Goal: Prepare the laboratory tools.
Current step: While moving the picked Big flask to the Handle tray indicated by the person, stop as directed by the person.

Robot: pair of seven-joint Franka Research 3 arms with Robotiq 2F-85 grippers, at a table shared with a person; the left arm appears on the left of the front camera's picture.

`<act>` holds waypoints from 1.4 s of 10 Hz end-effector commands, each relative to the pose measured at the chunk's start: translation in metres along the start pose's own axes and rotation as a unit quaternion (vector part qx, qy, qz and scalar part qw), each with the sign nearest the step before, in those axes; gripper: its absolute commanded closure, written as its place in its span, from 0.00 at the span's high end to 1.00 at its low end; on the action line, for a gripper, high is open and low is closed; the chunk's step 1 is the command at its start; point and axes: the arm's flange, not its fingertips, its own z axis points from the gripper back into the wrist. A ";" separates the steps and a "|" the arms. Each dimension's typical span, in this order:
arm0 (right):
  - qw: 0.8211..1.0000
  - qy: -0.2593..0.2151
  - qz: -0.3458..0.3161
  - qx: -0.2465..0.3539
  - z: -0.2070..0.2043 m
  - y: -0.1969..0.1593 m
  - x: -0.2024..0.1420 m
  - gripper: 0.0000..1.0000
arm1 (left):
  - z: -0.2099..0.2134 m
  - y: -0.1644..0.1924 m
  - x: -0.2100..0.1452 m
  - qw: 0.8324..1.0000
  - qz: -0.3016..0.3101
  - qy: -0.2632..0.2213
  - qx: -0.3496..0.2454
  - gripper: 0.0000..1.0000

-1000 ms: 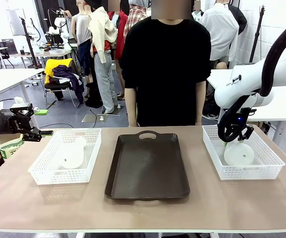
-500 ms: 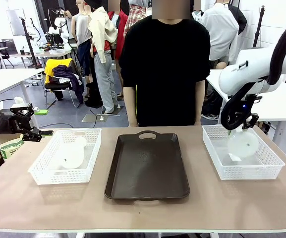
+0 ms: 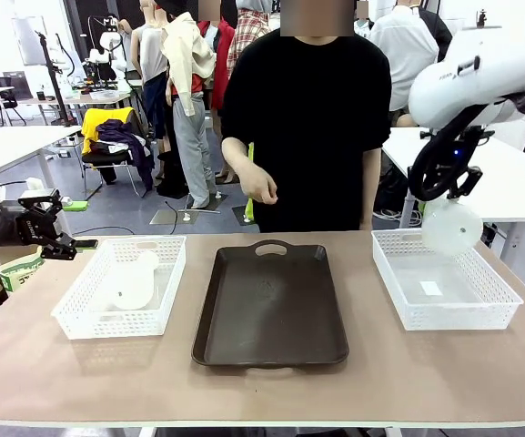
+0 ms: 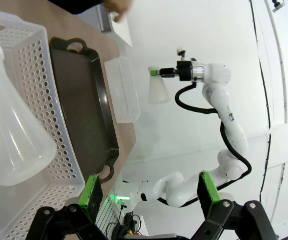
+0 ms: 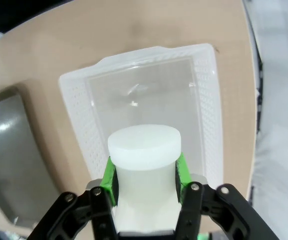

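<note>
The right gripper [image 5: 144,172] is clamping the probably light, slick flask [image 3: 451,228] by its neck, hanging above the basket [image 3: 453,317] at three o'clock of the tray [image 3: 271,309], while the left gripper [image 4: 148,192] is gaping wide

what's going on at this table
The right gripper is shut on the neck of a frosted flask, holding it in the air above the right basket. The second flask lies on its side in the left basket, with the open left gripper off beside that basket. A person stands across the table, one hand raised.
</note>
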 end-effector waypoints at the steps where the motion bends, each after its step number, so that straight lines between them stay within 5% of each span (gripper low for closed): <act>1: 0.999 -0.018 0.034 -0.011 0.011 0.012 -0.026 0.00 | 0.001 -0.001 -0.001 1.000 -0.002 0.001 0.004 1.00; 12: 0.999 -0.001 0.049 -0.001 0.017 0.024 -0.028 0.00 | 0.001 -0.001 -0.001 1.000 -0.002 0.001 0.004 1.00; 14: 0.998 -0.022 0.054 0.005 0.040 0.073 -0.035 0.00 | 0.001 -0.001 -0.001 1.000 -0.002 0.001 0.004 1.00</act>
